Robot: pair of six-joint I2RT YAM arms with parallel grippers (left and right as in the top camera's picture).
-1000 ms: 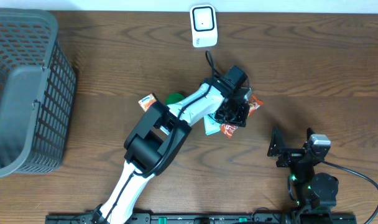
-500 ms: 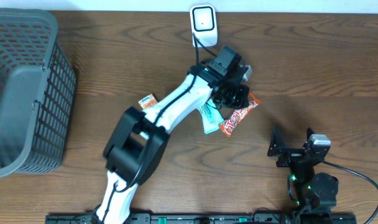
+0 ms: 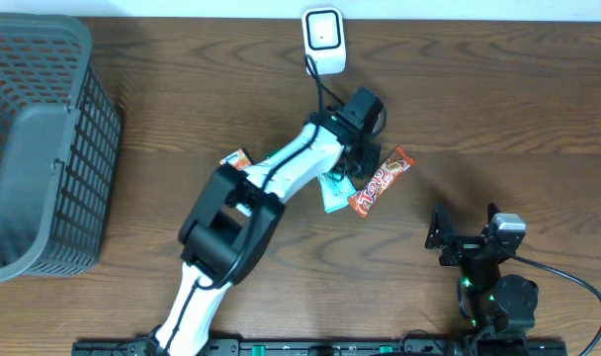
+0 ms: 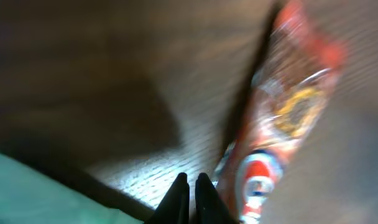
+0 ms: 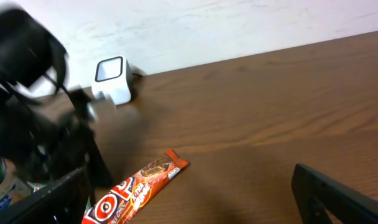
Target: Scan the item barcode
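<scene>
Left gripper [image 4: 190, 188], jaws pressed together on nothing, hovers just left of the candy bar [image 3: 381, 181] lying flat, nearer than the scanner [image 3: 322, 40], probably to nudge it, while the right gripper [image 3: 466, 232] sits spread wide, near right.

**Change over the last second.** The left gripper [image 4: 190, 186], formerly poised directly over the candy bar [image 3: 383, 180] and hiding its middle, has withdrawn toward the scanner [image 3: 322, 40]. The bar is now exposed along its whole length on the table [image 3: 498, 109], just beside the fingertips, and the end farthest from them has shifted slightly. The left arm [image 3: 281, 168] swung its elbow outward midway through, then came partway back.
</scene>
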